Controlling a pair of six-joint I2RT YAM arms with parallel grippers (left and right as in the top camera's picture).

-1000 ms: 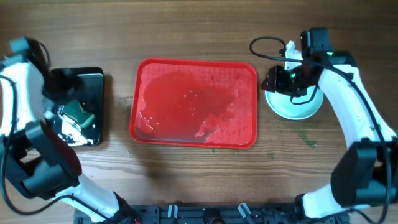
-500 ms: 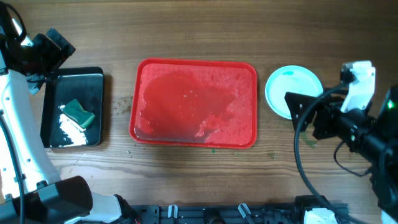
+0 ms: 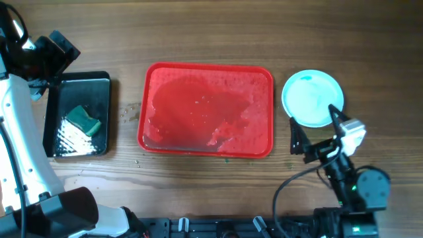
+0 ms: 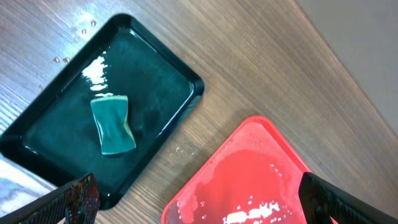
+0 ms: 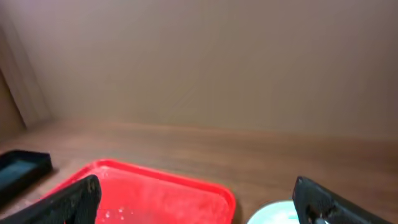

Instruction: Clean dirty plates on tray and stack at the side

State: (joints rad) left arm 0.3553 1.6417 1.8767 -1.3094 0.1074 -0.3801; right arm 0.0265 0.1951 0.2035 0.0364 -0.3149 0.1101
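The red tray lies mid-table, wet and foamy, with no plate on it. It also shows in the left wrist view and the right wrist view. The pale aqua plates sit as one round stack on the table right of the tray, with a small teal smear on top; how many there are cannot be told. Their edge shows in the right wrist view. My right gripper is open and empty, raised in front of the stack. My left gripper is open and empty, high above the table's far left.
A black tray stands left of the red tray and holds water and a green sponge. Both show in the left wrist view, the tray and the sponge. Water drops lie on the wood between the trays.
My right gripper left the plate stack and drew back to the front right. My left gripper lifted off the black tray a second ago and has stayed still since.
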